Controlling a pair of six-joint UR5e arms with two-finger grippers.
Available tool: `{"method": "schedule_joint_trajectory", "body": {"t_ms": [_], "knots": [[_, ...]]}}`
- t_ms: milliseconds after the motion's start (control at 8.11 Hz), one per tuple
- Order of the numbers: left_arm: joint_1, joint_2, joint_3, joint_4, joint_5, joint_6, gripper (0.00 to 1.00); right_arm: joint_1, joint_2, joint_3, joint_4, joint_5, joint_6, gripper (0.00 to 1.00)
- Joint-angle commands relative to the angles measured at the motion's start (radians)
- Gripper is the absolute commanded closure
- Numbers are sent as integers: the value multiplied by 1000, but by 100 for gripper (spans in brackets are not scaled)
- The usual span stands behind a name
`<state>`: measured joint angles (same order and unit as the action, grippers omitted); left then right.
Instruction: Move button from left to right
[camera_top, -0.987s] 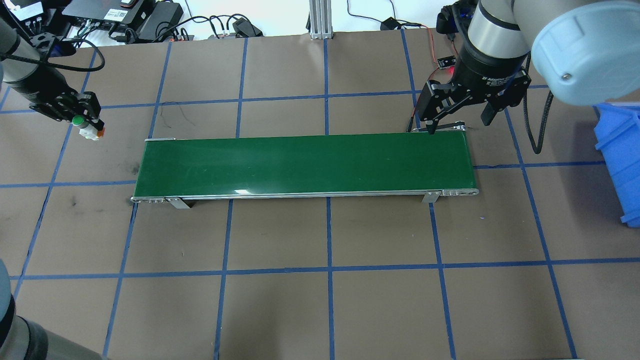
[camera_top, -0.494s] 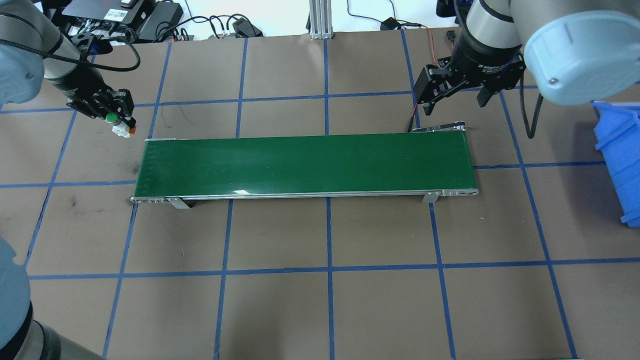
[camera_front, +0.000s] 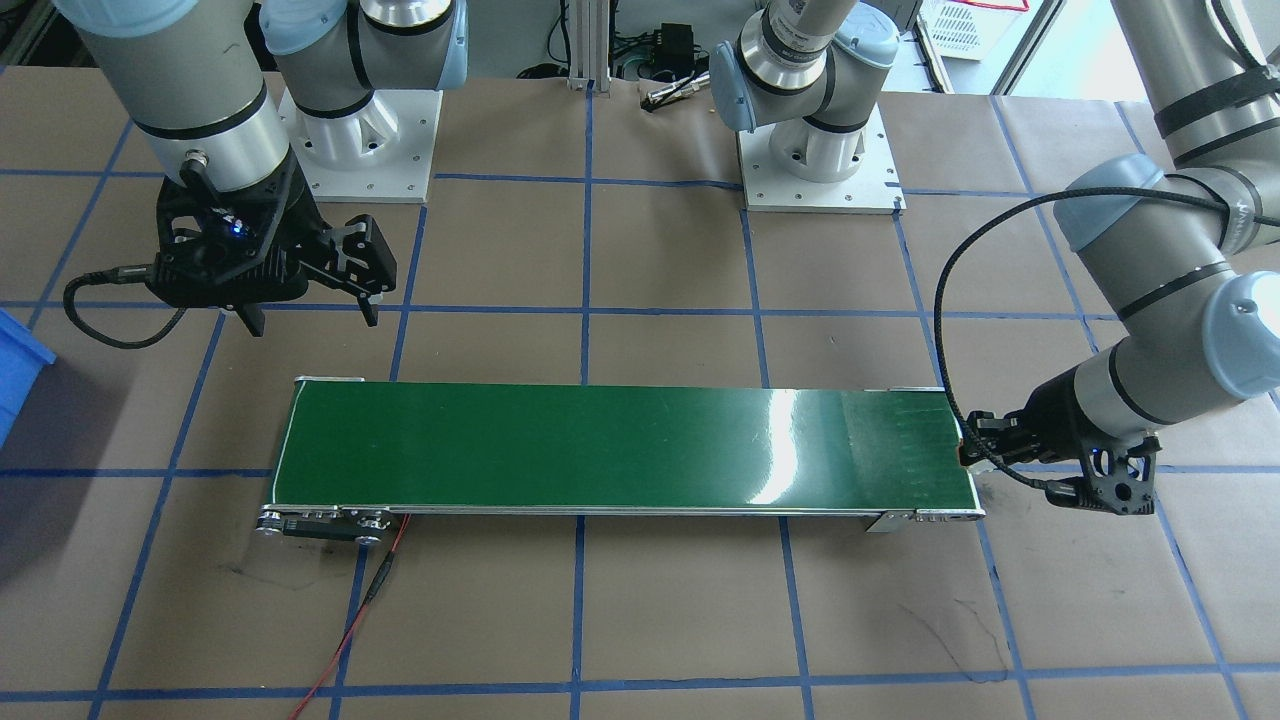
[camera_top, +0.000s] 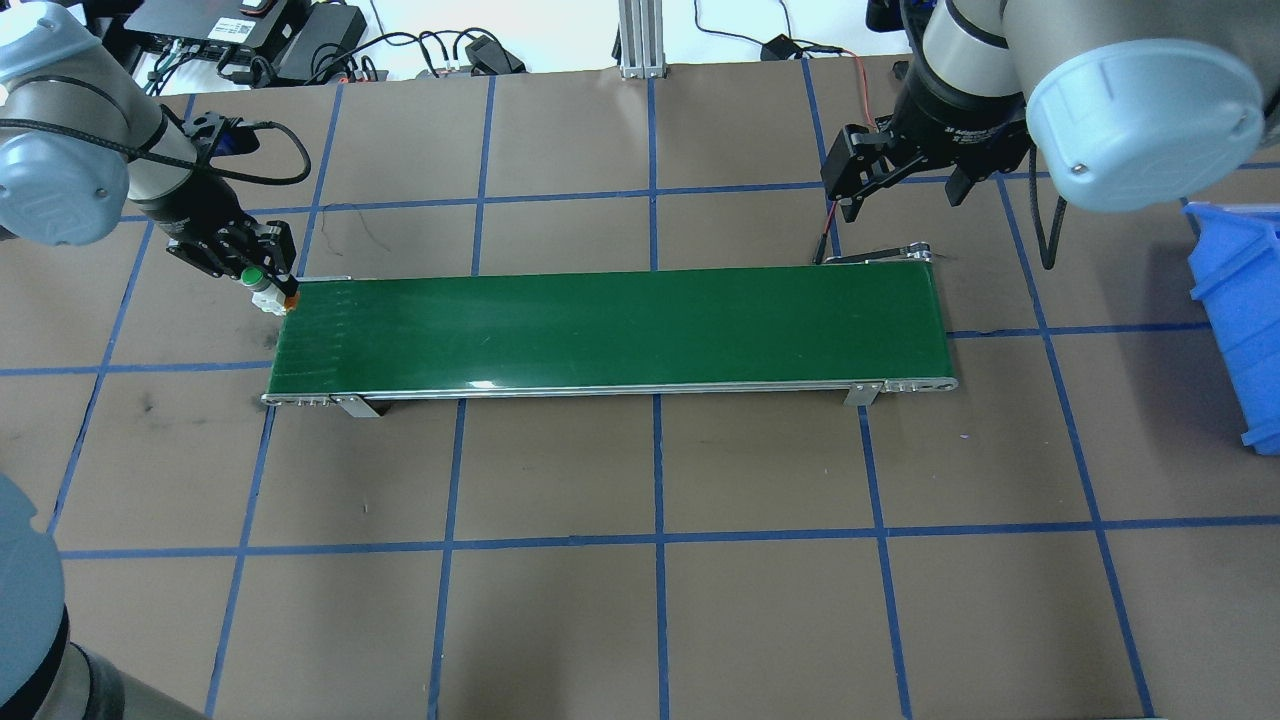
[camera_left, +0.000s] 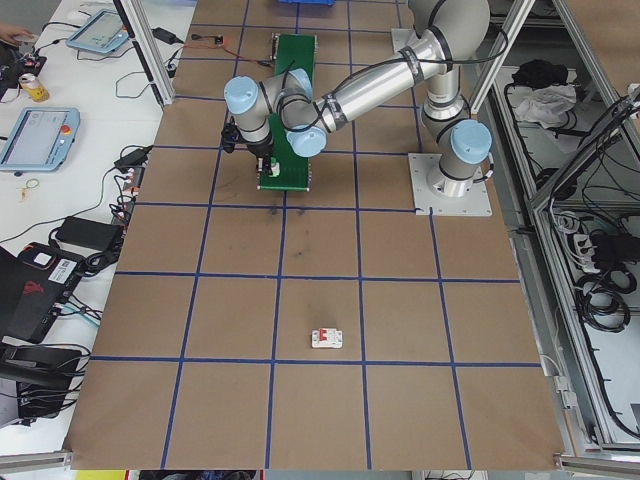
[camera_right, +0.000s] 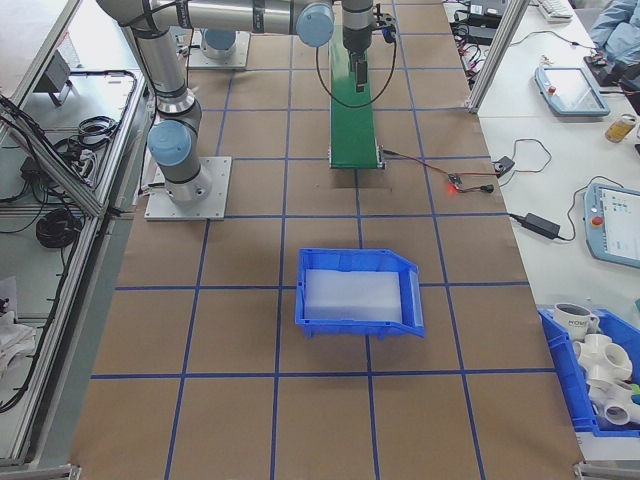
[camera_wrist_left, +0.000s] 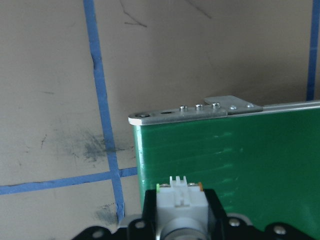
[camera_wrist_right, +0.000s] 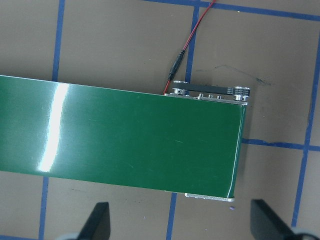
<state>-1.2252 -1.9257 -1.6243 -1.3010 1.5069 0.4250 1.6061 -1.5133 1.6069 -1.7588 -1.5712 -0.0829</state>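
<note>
The button (camera_top: 262, 287), with a green cap, a white body and an orange base, is held in my left gripper (camera_top: 262, 278), which is shut on it. It hangs just over the back left corner of the green conveyor belt (camera_top: 610, 325). The left wrist view shows the button's white body (camera_wrist_left: 181, 199) between the fingers, with the belt's end (camera_wrist_left: 240, 160) ahead of it. In the front-facing view the left gripper (camera_front: 975, 442) is at the belt's right end. My right gripper (camera_top: 897, 195) is open and holds nothing, behind the belt's right end. It shows as well as the right gripper (camera_front: 310, 315) and the right gripper (camera_wrist_right: 182, 225).
A blue bin (camera_top: 1235, 300) stands on the table, to the right of the belt. A white circuit breaker (camera_left: 326, 339) lies on the table far off to the robot's left. A red wire (camera_front: 350, 620) runs from the belt's motor end. Cables and boxes (camera_top: 250, 35) lie past the far edge.
My left gripper has carried the button right and nearer, to the belt's left end. My right gripper has drawn back from the belt's right end, still open.
</note>
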Motion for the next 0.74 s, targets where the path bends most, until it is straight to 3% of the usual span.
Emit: {"method": "schedule_joint_trajectory", "body": {"t_ms": [0, 247, 370, 494, 617], "knots": [[0, 4, -74, 29, 6, 1, 100, 0, 1, 2, 1, -1, -1, 0], [0, 7, -83, 37, 7, -2, 100, 0, 1, 2, 5, 0, -5, 0], [0, 14, -83, 35, 13, 1, 40, 0, 1, 2, 7, -1, -12, 0], [0, 19, -77, 26, 22, 0, 8, 0, 1, 2, 7, -1, -14, 0], [-10, 25, -75, 25, 22, 0, 0, 0, 1, 2, 7, -1, -14, 0]]}}
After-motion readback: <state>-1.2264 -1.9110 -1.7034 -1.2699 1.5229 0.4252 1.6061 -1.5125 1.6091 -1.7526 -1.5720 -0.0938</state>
